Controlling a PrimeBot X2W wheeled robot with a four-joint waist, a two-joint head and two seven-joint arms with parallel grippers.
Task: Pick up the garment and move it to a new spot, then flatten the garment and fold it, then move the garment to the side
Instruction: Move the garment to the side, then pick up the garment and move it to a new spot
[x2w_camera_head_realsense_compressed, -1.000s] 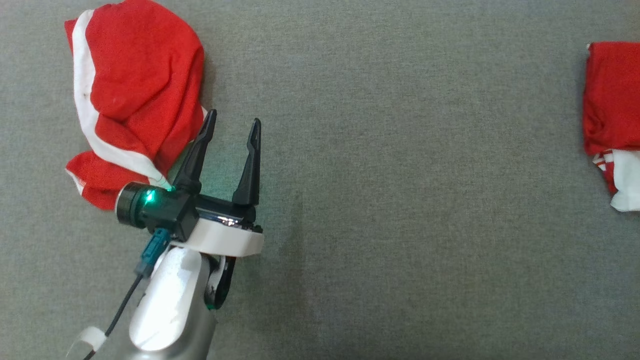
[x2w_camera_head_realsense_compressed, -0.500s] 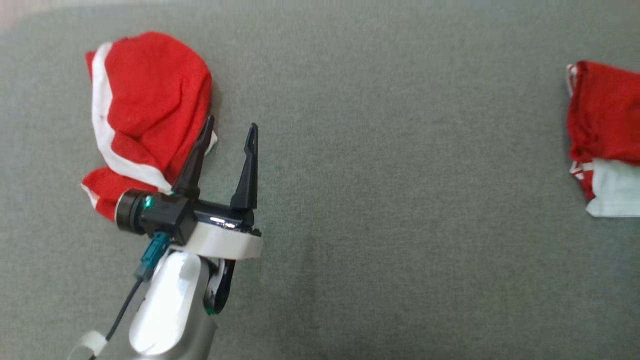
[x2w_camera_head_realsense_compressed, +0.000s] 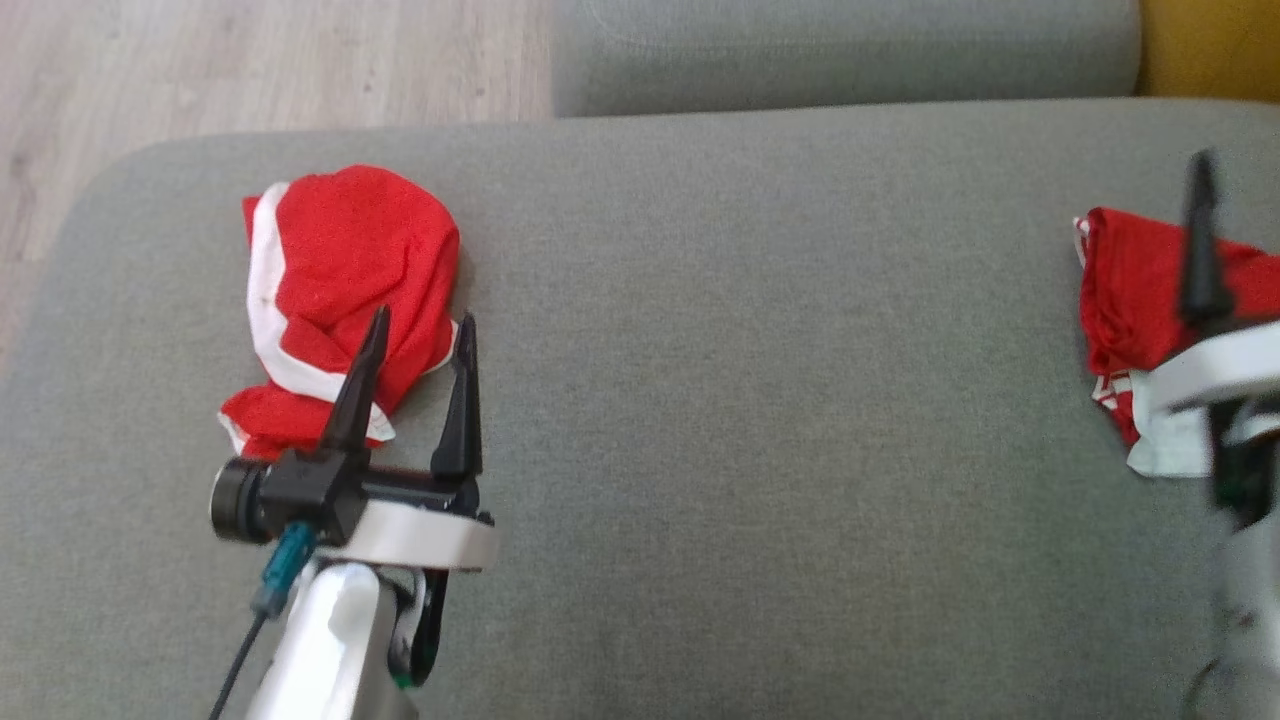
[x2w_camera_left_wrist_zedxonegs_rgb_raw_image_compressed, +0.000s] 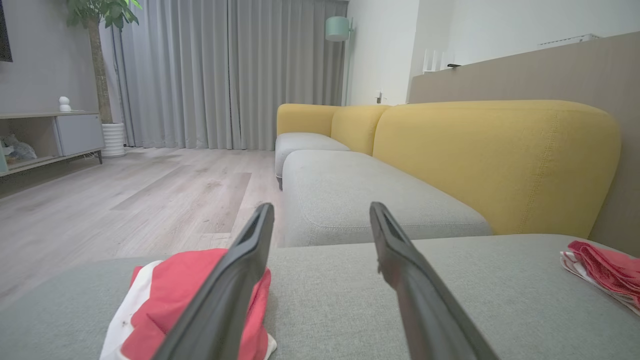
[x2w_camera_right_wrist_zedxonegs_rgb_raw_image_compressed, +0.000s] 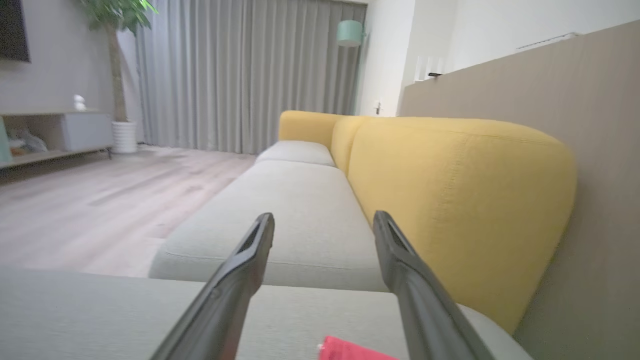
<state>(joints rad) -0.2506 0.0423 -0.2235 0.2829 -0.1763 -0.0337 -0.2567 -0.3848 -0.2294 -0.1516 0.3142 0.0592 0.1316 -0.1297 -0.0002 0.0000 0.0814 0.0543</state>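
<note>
- Head view: a grey sofa seat (x2w_camera_head_realsense_compressed: 750, 350) is seen from above, with pale wood floor (x2w_camera_head_realsense_compressed: 250, 70) at 11 o'clock.
- A crumpled red garment (x2w_camera_head_realsense_compressed: 345, 270) with a white band is seen lying on the seat at 9 o'clock, near the cushion's rounded corner.
- The left gripper (x2w_camera_head_realsense_compressed: 422, 318) is seen at 8 o'clock, fingers pointed toward 12. Its jaws are spread wide and nothing is held between them. Its left finger crosses the lower edge of the crumpled red garment in the picture; whether the cloth is touched cannot be told.
- A folded red garment (x2w_camera_head_realsense_compressed: 1130, 290), white at its lower edge, is seen lying at 3 o'clock, by the seat's right end.
- One blurred dark finger (x2w_camera_head_realsense_compressed: 1200, 250) of the right gripper (x2w_camera_right_wrist_zedxonegs_rgb_raw_image_compressed: 324, 215) is seen over that folded cloth.
- Left wrist view: the crumpled red garment is seen at 7 o'clock behind the left finger, the folded red garment at 4 o'clock, and a yellow backrest (x2w_camera_left_wrist_zedxonegs_rgb_raw_image_compressed: 490, 160) at 2 o'clock.
- Right wrist view: the right gripper's jaws are spread wide with nothing gripped. A corner of the folded red garment is seen at 6 o'clock, on the seat below the fingers.
</note>
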